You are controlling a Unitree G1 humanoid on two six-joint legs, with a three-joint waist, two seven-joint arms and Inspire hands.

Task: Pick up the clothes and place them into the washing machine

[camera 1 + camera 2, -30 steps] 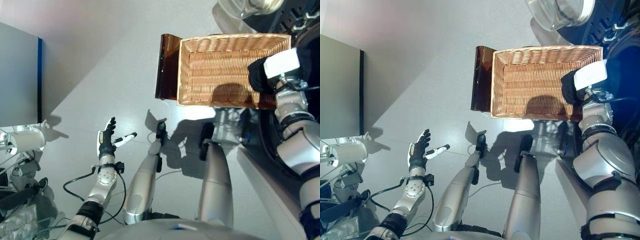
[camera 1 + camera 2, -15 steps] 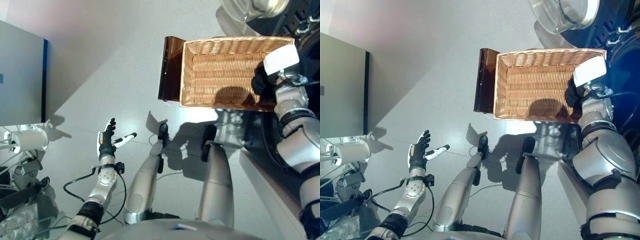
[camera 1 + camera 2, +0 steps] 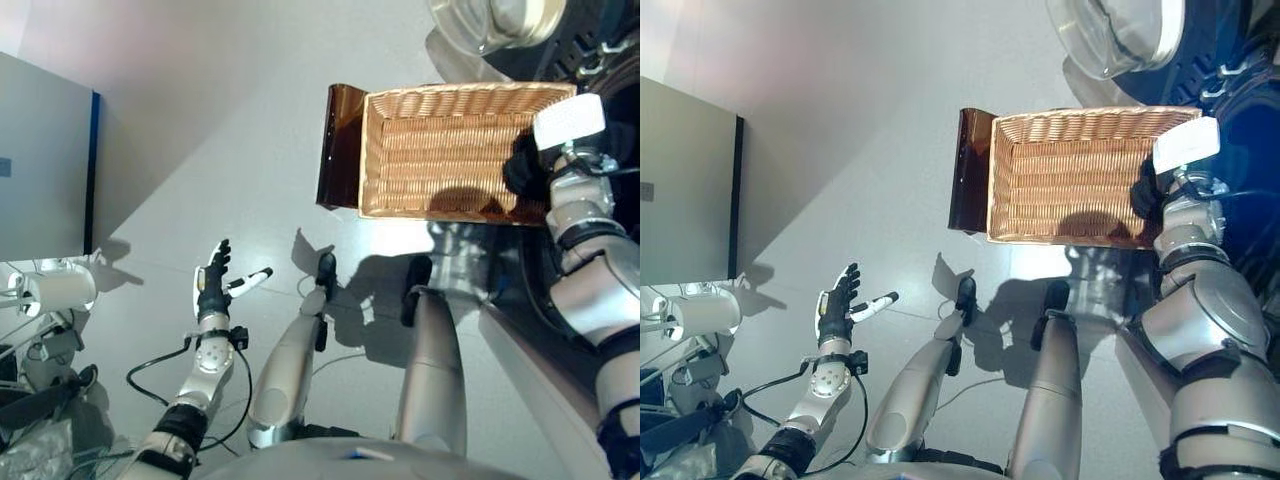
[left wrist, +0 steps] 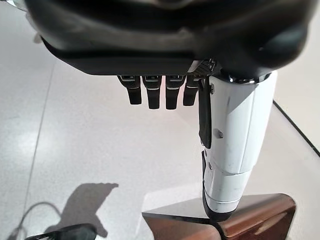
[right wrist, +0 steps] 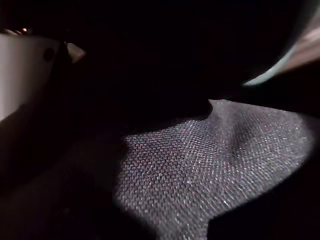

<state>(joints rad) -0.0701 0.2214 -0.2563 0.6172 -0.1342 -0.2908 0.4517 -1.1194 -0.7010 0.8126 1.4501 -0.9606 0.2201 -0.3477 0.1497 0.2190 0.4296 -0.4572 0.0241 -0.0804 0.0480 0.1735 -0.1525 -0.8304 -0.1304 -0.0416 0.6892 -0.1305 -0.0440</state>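
Observation:
The wicker basket (image 3: 440,150) stands on a low brown stand ahead with nothing lying in it. My right hand (image 3: 566,122), with its white thumb cover, is at the basket's right end beside the washing machine's dark opening (image 3: 1240,130). A bunch of dark cloth (image 3: 520,172) hangs under it, and the hand is shut on that cloth. The right wrist view is filled with dark woven fabric (image 5: 200,165) from very close. My left hand (image 3: 212,285) is open over the floor at the lower left, its fingers (image 4: 155,92) straight and holding nothing.
The machine's round glass door (image 3: 1110,35) stands open at the top. The end of the brown stand under the basket sticks out at its left side. A grey cabinet (image 3: 40,160) stands at the left, with a white device (image 3: 55,290) and clutter below it.
The whole view has shifted slightly. My right hand with the dark cloth has edged towards the basket's right end and the machine. The left hand has not moved.

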